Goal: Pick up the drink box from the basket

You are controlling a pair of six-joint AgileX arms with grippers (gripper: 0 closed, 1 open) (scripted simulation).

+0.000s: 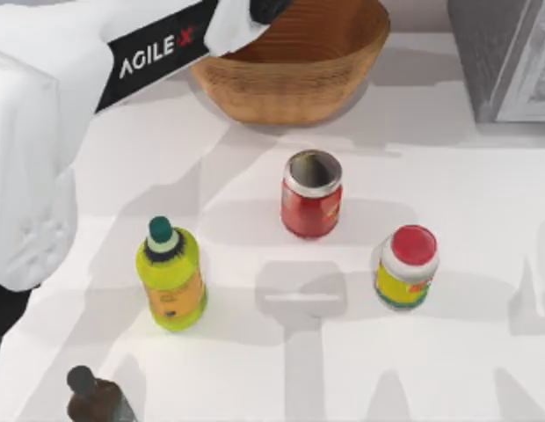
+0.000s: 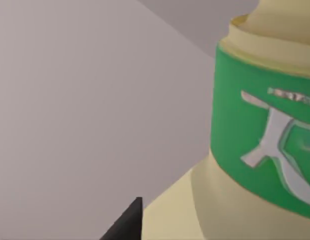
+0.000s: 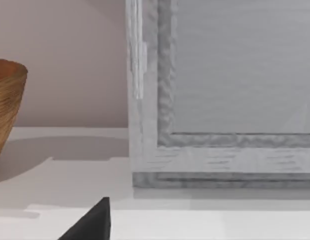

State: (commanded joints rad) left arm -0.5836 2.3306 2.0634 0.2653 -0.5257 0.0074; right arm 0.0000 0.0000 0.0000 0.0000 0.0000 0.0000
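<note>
Drink box (image 2: 255, 150): close before the left wrist camera, pale yellow with a green band bearing white marks, not legible. Left arm (image 1: 149, 48), lettered AGILEX, reaches over the basket (image 1: 290, 83); finger state cannot be told. Grey cabinet (image 3: 220, 100) at the table's right. Open red jar (image 1: 311, 195), red-lidded jar (image 1: 406, 266), yellow-green bottle (image 1: 170, 277)

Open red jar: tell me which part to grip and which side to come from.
Grip the open red jar across its round red wall, just under the metal rim, probably coming straight down from above. It stands upright, its sides are straight, and the yellow-green bottle and red-lidded jar stand apart from it, leaving room on both sides.
</note>
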